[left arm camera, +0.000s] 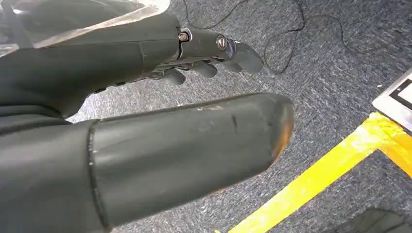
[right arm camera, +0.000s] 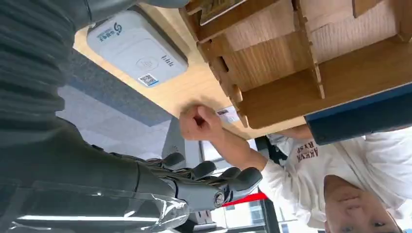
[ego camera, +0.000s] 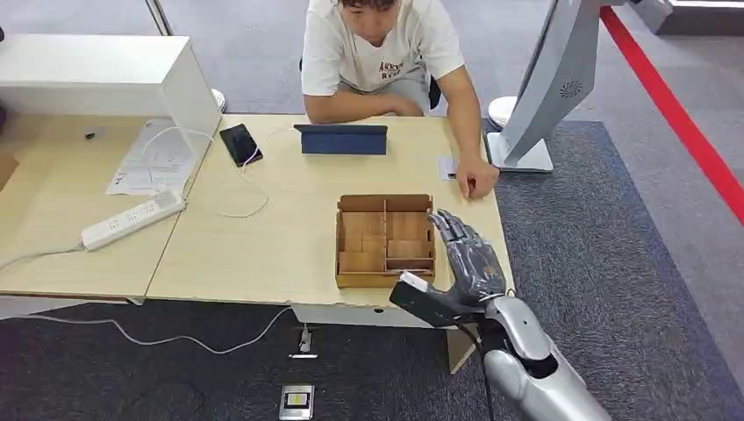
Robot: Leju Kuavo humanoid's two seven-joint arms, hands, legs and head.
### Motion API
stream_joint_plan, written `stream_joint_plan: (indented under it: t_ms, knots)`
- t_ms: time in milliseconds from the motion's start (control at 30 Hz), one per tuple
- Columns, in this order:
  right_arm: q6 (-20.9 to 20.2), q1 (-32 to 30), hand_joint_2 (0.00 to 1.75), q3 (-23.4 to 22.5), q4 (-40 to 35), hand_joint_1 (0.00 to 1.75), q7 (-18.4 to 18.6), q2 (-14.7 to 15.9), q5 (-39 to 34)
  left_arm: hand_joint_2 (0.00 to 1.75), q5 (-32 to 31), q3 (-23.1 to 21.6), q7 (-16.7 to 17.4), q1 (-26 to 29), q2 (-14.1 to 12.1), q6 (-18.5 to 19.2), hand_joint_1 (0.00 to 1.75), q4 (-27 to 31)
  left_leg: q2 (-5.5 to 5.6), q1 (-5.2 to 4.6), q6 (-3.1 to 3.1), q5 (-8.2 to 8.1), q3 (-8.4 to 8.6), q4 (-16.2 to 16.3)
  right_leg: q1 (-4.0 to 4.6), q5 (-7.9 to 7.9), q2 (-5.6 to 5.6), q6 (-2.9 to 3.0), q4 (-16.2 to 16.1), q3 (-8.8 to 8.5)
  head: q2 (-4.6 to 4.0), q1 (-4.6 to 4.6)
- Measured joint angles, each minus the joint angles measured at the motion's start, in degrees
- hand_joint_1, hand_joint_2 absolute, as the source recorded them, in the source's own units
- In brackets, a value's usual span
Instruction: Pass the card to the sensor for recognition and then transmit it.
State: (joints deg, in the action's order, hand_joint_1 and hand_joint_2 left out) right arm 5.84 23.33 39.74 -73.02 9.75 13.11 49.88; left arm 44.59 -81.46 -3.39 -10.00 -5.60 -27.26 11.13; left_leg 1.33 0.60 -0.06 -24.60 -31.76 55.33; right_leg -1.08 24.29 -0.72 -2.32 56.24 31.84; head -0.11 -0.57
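Observation:
A small white card (ego camera: 447, 167) lies near the table's far right edge, and a person's hand (ego camera: 476, 181) rests beside it. The right wrist view shows that card (right arm camera: 228, 114) beside the person's fist. The grey-white sensor pad (right arm camera: 136, 48) lies on the tabletop next to the wooden box (ego camera: 384, 239). In the head view, the sensor is hidden beneath my right hand. My right hand (ego camera: 468, 261) hovers open at the box's right side, fingers spread, holding nothing. My left hand (left arm camera: 209, 53) hangs over the carpet with fingers loosely extended and holds nothing.
A person sits across the table (ego camera: 263, 246). A blue tablet (ego camera: 341, 139), a phone (ego camera: 239, 143) with a cable and a power strip (ego camera: 132, 219) lie further left. A grey stand (ego camera: 548, 96) rises at the table's right end. Yellow tape (left arm camera: 316, 179) marks the floor.

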Motion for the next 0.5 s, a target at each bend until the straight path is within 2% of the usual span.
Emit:
stream_joint_plan:
  t_ms: [500]
  knots:
    - [0.1,0.0,1.75,0.1,1.7,0.0,0.0,-0.3,0.2,0.0,0.0,0.0,0.0,0.0,0.0,0.0,0.0,0.0,0.0,0.0,0.0,0.0,0.01,0.0,0.0,0.0,0.0,0.0,0.0,0.0,0.0,0.0]
